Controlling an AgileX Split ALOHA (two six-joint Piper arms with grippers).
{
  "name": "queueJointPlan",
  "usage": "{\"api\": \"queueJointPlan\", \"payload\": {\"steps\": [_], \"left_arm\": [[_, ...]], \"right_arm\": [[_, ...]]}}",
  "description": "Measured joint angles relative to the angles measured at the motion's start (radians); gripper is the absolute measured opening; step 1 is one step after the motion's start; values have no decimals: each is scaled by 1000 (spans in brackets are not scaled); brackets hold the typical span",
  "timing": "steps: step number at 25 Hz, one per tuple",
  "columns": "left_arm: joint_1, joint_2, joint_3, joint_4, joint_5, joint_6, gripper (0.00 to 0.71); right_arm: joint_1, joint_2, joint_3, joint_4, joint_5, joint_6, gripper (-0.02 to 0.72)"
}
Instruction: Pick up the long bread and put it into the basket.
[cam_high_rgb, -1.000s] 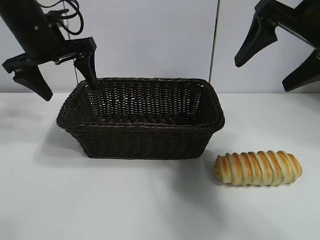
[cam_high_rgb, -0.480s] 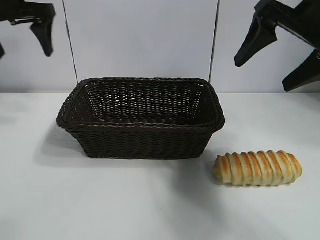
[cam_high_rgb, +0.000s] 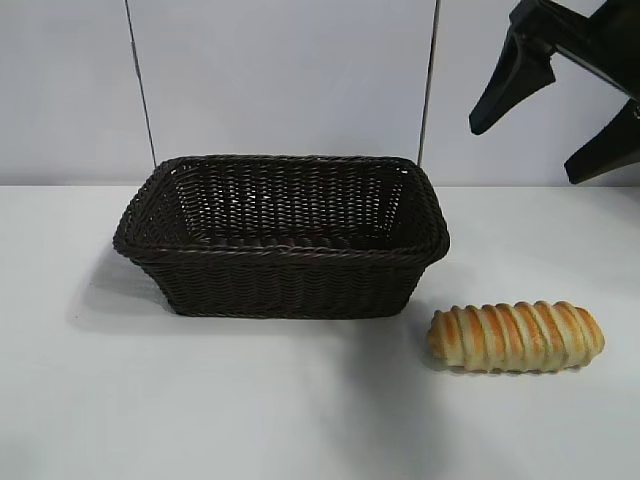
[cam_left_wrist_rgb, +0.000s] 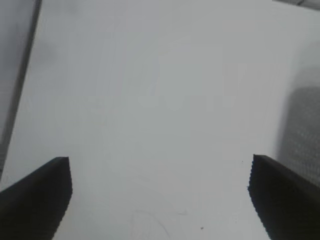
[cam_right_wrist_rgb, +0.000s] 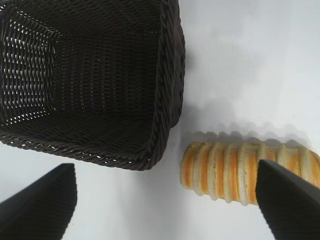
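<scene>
Exterior view: long bread (cam_high_rgb: 516, 337) lying crosswise on the worktop (cam_high_rgb: 250, 400), just right of the empty basket (cam_high_rgb: 281, 235); right gripper (cam_high_rgb: 555, 125) raised above it, fingers wide, empty.

Left wrist: left gripper (cam_left_wrist_rgb: 160, 200) wide, over bare worktop.

Right wrist: bread beside one finger (cam_right_wrist_rgb: 287, 202), nearer this arm.

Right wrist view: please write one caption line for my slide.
Open right gripper above the table, with long bread lying just outside the empty basket.
</scene>
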Motion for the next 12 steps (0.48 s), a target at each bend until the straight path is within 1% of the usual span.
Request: {"api": "queueJointPlan", "payload": {"steps": [6, 12], "left_arm": [[-55, -228, 0, -43, 7, 59, 694], [-141, -472, -2, -48, 23, 78, 694]], "right_arm": [[0, 0, 0, 0, 1, -4, 694], [0, 0, 0, 0, 3, -19, 694]]}}
